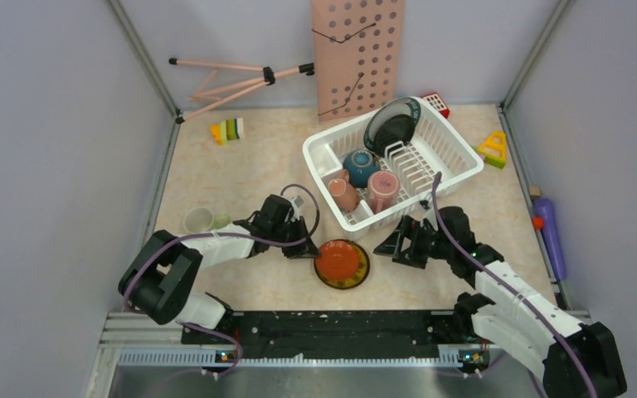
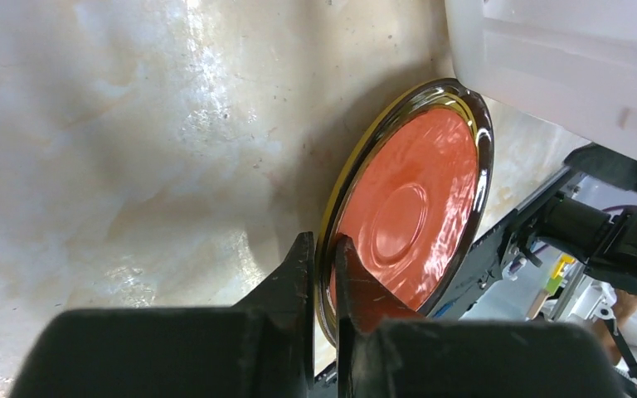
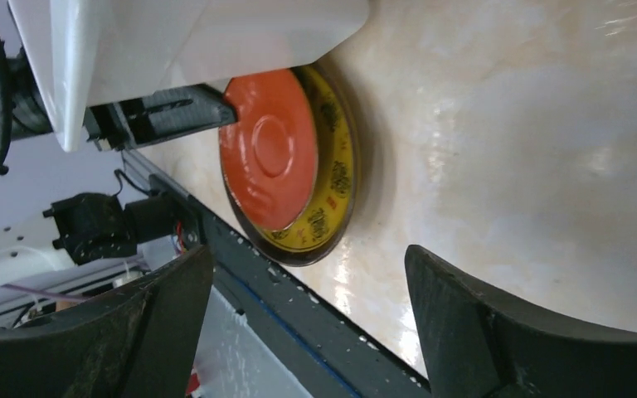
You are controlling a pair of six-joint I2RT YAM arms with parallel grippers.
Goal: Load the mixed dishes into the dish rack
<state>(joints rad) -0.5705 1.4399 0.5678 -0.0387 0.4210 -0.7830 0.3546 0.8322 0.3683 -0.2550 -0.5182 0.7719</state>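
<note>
A red small plate (image 1: 337,259) lies on a yellowish plate with a dark rim (image 1: 360,274) in front of the white dish rack (image 1: 452,135). My left gripper (image 1: 309,248) is shut on the left edge of this stack; in the left wrist view (image 2: 323,267) one finger lies under the yellow rim (image 2: 342,197) and one on the red plate (image 2: 406,207). My right gripper (image 1: 400,243) is open and empty right of the plates, which show in its view (image 3: 274,153). The rack holds a dark-rimmed white plate (image 1: 391,124), a teal bowl (image 1: 359,164) and two pinkish cups (image 1: 344,193). A light green mug (image 1: 199,220) stands at the left.
A pink perforated board (image 1: 357,54) and a folded tripod (image 1: 232,79) lean at the back wall. Toy blocks lie at the back left (image 1: 228,130) and right of the rack (image 1: 493,148). A purple object (image 1: 550,236) lies by the right wall. The rack's corner (image 2: 564,58) is close to the plates.
</note>
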